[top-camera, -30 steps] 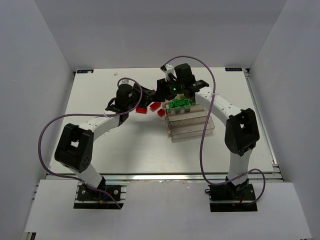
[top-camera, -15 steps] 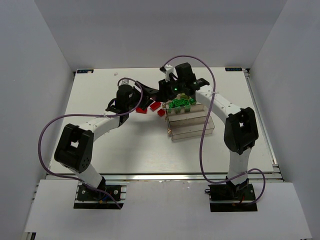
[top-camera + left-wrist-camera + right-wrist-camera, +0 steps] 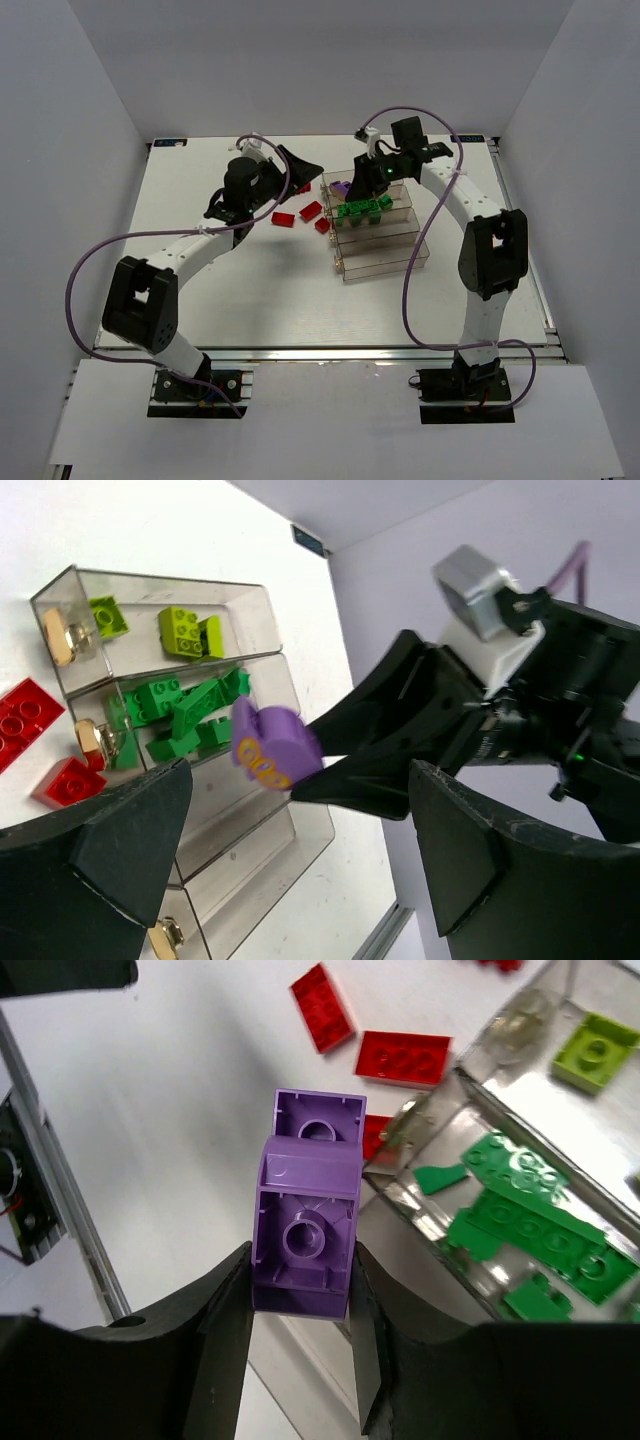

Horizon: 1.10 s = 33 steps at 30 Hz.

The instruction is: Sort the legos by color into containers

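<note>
I had the right tool [image 3: 300, 1260] clamped on a purple lego [image 3: 305, 1215], one finger on each side of the brick, with its hollow underside facing the wrist camera. From above, it hung off the table, toward the far edge. It seemed to sit over the far left end of the row of clear trays [image 3: 385, 262], though the overhead view was too small for me to be sure.

My left tool [image 3: 303, 170] was spread wide with nothing between its fingers, raised just to the left of the held brick.

The four trays lay side by side, right of the table's [image 3: 200, 300] middle. The tray nearest the far edge held yellow-green legos [image 3: 185, 630], and the next held green legos [image 3: 360, 210]. Red legos [image 3: 285, 218] lay loose on the table just left of the trays.
</note>
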{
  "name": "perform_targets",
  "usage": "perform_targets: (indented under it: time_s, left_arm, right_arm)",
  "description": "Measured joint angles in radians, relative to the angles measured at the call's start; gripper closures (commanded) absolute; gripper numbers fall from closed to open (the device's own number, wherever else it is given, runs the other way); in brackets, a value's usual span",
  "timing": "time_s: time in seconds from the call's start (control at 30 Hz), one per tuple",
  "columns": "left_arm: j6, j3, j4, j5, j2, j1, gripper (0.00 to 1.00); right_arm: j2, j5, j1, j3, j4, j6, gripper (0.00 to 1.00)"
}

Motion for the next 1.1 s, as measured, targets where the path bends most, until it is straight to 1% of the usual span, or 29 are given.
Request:
perform_targets:
  time_s: [0.13, 0.23, 0.33, 0.47, 0.53, 0.63, 0.73, 0.8, 0.93, 1.1]
  left_arm:
    - [0.017, -0.045, 0.058, 0.050, -0.044, 0.026, 0.02]
    - [-0.001, -0.107, 0.147, 0.088, -0.070, 0.043, 0.02]
    - [-0.058, -0.206, 0.299, 0.127, -0.083, 0.048, 0.02]
    - [-0.191, -0.347, 0.575, 0.187, -0.061, 0.047, 0.02]
    - [-0.266, -0.372, 0.732, 0.216, -0.016, 0.047, 0.04]
    - [-0.378, -0.372, 0.881, 0.242, 0.053, 0.047, 0.09]
    - [-0.446, -0.370, 0.946, 0.261, 0.103, 0.043, 0.10]
    - [-0.455, -0.369, 0.958, 0.266, 0.109, 0.037, 0.09]
    - [-0.432, -0.331, 0.988, 0.274, 0.104, 0.005, 0.10]
    - [-0.369, -0.297, 1.001, 0.285, 0.082, -0.028, 0.11]
  right_arm:
    - [-0.007, -0.024, 0.028, 0.000, -0.029, -0.024, 1.00]
    - [-0.021, -0.055, 0.037, 0.000, -0.040, -0.026, 1.00]
    - [-0.043, -0.086, 0.028, 0.000, -0.045, -0.014, 1.00]
    - [-0.077, -0.168, 0.012, -0.002, -0.039, 0.020, 1.00]
    - [-0.099, -0.212, 0.006, -0.016, -0.015, 0.048, 1.00]
    - [-0.138, -0.277, 0.001, -0.062, 0.038, 0.121, 1.00]
    - [-0.159, -0.313, -0.004, -0.082, 0.089, 0.193, 1.00]
    - [-0.163, -0.327, -0.006, -0.082, 0.125, 0.233, 1.00]
    - [-0.163, -0.346, -0.008, -0.082, 0.187, 0.323, 1.00]
    - [-0.163, -0.375, -0.009, -0.082, 0.276, 0.430, 1.00]
